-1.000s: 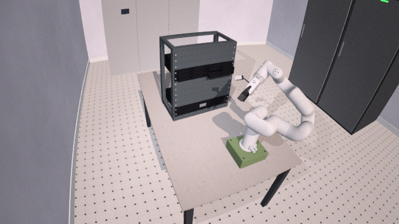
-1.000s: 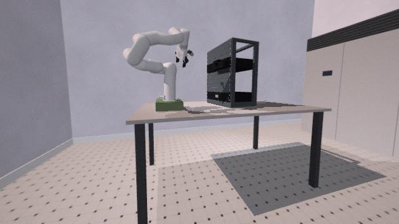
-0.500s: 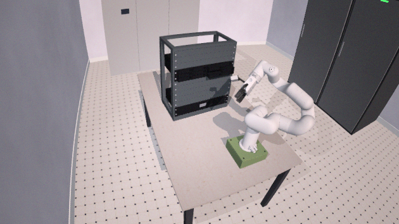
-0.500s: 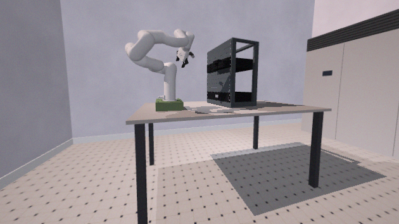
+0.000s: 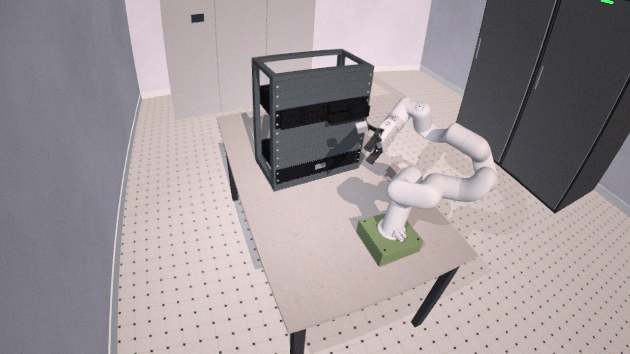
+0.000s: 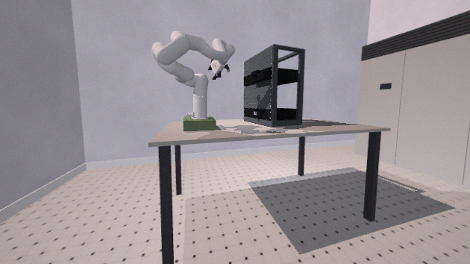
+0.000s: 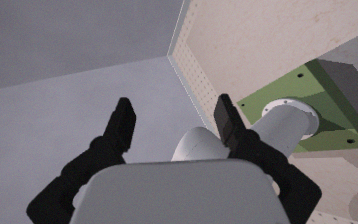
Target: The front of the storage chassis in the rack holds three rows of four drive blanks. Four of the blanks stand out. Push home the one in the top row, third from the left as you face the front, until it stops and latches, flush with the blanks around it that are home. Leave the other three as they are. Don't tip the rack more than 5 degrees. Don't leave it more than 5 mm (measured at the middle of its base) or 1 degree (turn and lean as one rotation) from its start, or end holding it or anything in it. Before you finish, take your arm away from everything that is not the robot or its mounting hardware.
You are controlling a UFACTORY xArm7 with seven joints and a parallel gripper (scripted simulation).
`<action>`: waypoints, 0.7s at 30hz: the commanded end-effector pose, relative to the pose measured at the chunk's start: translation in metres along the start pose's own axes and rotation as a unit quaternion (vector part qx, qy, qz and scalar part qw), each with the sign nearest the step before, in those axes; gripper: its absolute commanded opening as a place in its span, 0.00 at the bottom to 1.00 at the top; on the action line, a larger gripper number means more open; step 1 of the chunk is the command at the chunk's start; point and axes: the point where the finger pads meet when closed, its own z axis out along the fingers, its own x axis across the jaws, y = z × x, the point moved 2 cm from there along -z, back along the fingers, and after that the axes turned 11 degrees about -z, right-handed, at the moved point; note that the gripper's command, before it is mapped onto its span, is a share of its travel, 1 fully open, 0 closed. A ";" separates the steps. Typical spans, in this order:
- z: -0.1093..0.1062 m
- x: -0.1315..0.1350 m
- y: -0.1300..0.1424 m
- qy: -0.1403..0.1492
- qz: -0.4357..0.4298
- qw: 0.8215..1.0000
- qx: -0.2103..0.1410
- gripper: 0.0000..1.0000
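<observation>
Right of rack (image 5: 263, 110) front | gripper (image 5: 373, 147) fingers spread wide, empty, aimed past table at foot of wall | storage chassis (image 5: 320, 112) in upper bay, target blank not resolvable | step: approach | next: rotate wrist toward front, line up, push straight.

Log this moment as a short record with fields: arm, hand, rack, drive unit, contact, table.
arm: white, bolted to a green base on the table, elbow bent, reaching toward the rack front
hand: open, nothing between its fingers, pointing down and away from the rack
rack: dark open frame, upright at the table's far end
drive unit: black band in the upper half of the rack front
contact: none; a gap shows between hand and rack in the side view
table: beige top, dark legs
</observation>
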 end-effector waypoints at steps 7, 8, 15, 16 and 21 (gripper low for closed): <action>0.012 -0.008 -0.018 -0.087 0.065 0.994 -0.023 1.00; 0.014 -0.009 -0.020 -0.097 0.075 0.992 -0.026 1.00; 0.025 -0.011 -0.036 -0.162 0.148 0.975 -0.047 1.00; 0.027 -0.011 -0.039 -0.171 0.159 0.971 -0.050 1.00; 0.036 -0.009 -0.052 -0.212 0.222 0.950 -0.065 1.00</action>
